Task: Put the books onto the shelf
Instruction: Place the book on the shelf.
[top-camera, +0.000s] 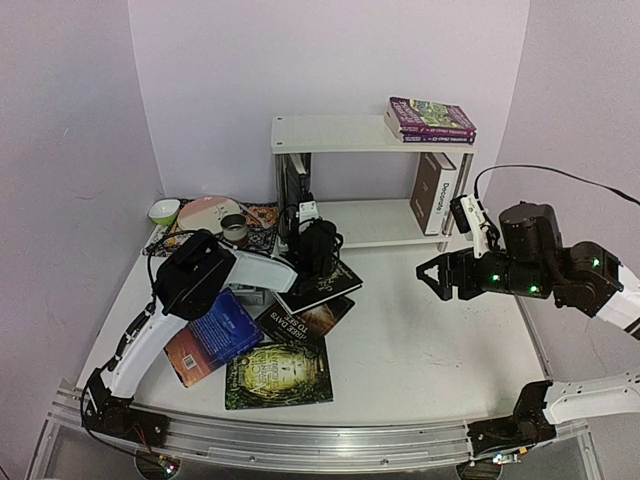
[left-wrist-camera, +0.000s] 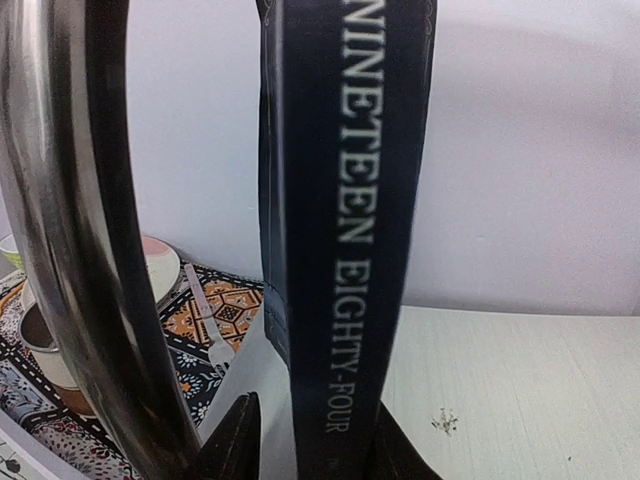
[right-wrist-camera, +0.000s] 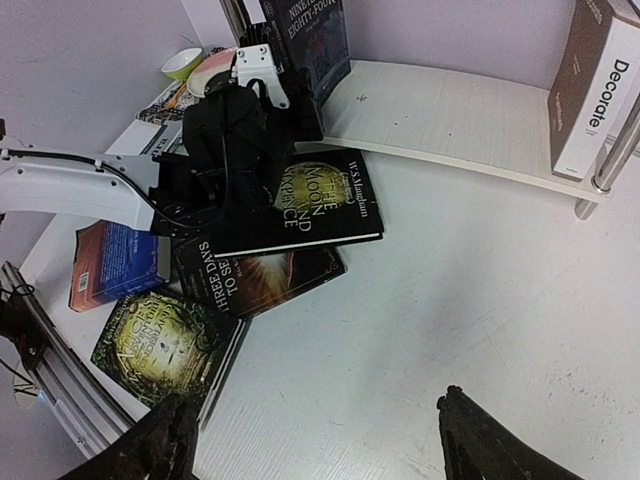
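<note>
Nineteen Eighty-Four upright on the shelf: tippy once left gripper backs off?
Likely tippy: Nineteen Eighty-Four stands on end on the shelf, tall and thin, with no support visible on its right. Probably stiff: the spine runs straight. The left gripper flanks its lower end, so a low nudge may slide it.

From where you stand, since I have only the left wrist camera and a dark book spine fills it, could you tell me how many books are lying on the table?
Observer: Five lie flat on the table in front of the shelf: a black book, a brown book, a green book, a blue book and a grey-white book partly hidden under the left arm.
Operator: Thank you. Is anything on the top tier?
Observer: Yes, purple paperbacks lie stacked at its right end.
Operator: And where is the other arm, please?
Observer: The right gripper hovers open and empty over the table, to the right of the pile.
</note>
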